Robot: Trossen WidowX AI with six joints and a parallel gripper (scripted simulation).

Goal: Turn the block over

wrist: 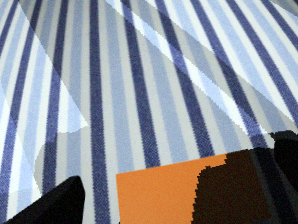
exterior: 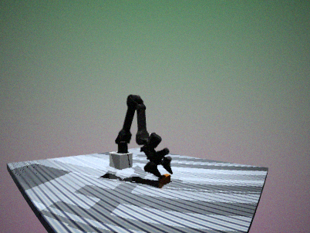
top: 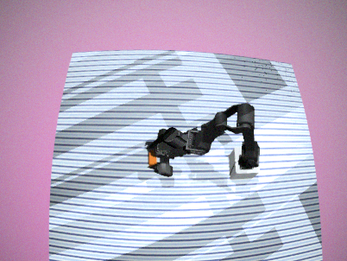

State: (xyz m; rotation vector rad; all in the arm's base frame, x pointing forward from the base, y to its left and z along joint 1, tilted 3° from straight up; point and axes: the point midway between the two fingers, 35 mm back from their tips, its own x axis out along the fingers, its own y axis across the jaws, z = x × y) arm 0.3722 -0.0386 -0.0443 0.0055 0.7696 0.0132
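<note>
The orange block [top: 152,159] [exterior: 165,180] [wrist: 155,196] rests on the striped table. In the wrist view its upper face is plain orange at the left and in dark, jagged-edged shadow at the right; its lower part is cut off by the frame. No mark can be made out on what shows. My gripper [top: 155,157] [exterior: 165,174] [wrist: 180,168] is open, with its fingers wide apart and nothing held between them. It is tilted down just above the block, and in the top view it hides part of the block.
The striped table [top: 173,225] [exterior: 216,200] carries the arm's pale base block [top: 239,170] [exterior: 120,160], which stands right of the orange block in the top view. The arm arches between them. Broad shadows cross the table, and its edges show in the top and exterior views.
</note>
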